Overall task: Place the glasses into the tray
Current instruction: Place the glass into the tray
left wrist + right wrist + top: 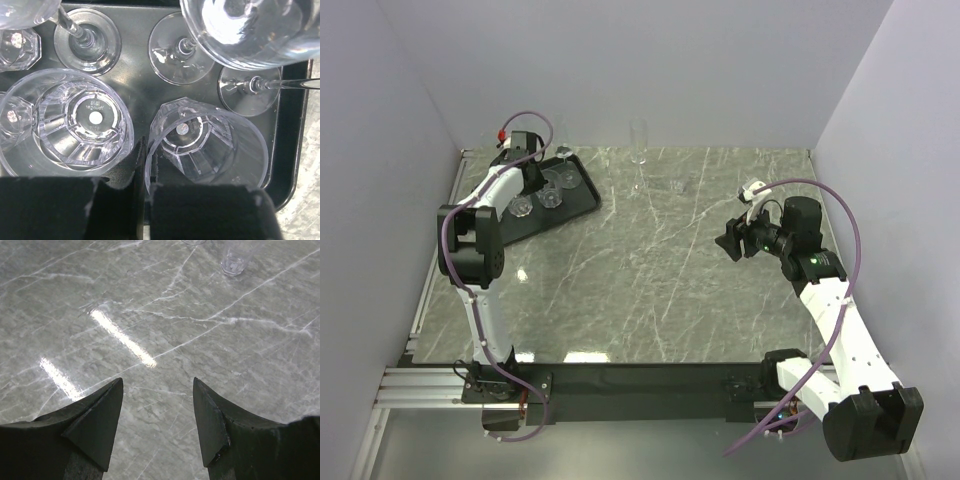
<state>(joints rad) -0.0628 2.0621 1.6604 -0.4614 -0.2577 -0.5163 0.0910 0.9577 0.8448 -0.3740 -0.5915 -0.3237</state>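
You've got bright, even overhead light here, and the marble table (660,260) throws back soft white glare patches near its front edge. Shadows are faint. On your right wrist view, two hard lamp streaks cut across the stone, and the right gripper (157,410) shows as dark, slightly soft wedges at the bottom. Your left wrist view is close and sharp on the glasses (85,120): highlights sparkle on every rim, reflections smear across the black tray (135,75), and the left gripper (145,160) is a blurred black mass along the bottom.
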